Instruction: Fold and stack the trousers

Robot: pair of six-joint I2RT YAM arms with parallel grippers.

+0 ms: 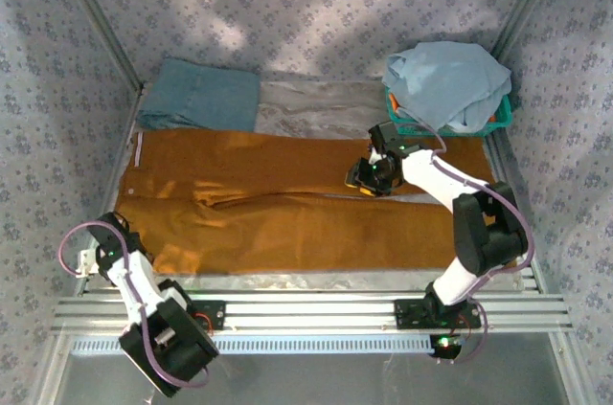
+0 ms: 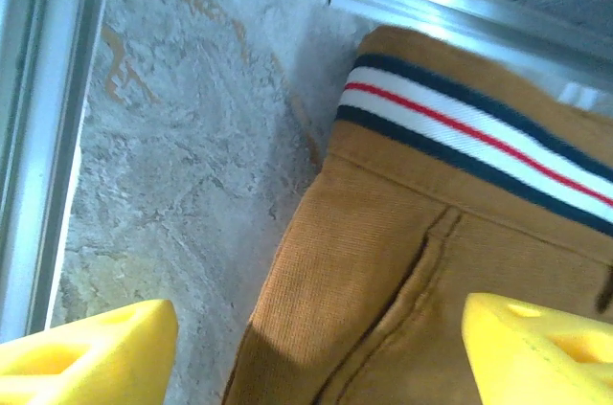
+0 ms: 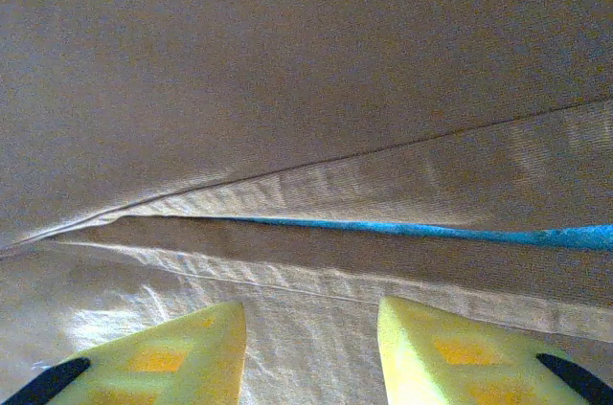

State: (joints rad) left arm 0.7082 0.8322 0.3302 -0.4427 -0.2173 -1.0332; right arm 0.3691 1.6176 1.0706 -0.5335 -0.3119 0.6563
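Note:
The rust-orange trousers [image 1: 287, 204] lie spread flat across the table, waist to the left and both legs running right. My left gripper [image 1: 120, 228] hovers over the near-left waist corner. In the left wrist view its yellow fingers [image 2: 86, 352] stand wide apart, either side of the cloth edge by the striped waistband [image 2: 460, 132] and the pocket seam of the trousers [image 2: 383, 261]. My right gripper [image 1: 367, 178] sits low over the gap between the two legs. Its fingertips [image 3: 450, 348] hang apart above the legs of the trousers [image 3: 287, 60], open with nothing pinched, near a thin blue strip [image 3: 431, 231].
A folded teal-blue garment [image 1: 201, 97] lies at the back left. A pale light-blue garment [image 1: 445, 84] is heaped on a green basket [image 1: 498, 116] at the back right. Aluminium rails [image 1: 316, 309] run along the near edge, and patterned walls close in the sides.

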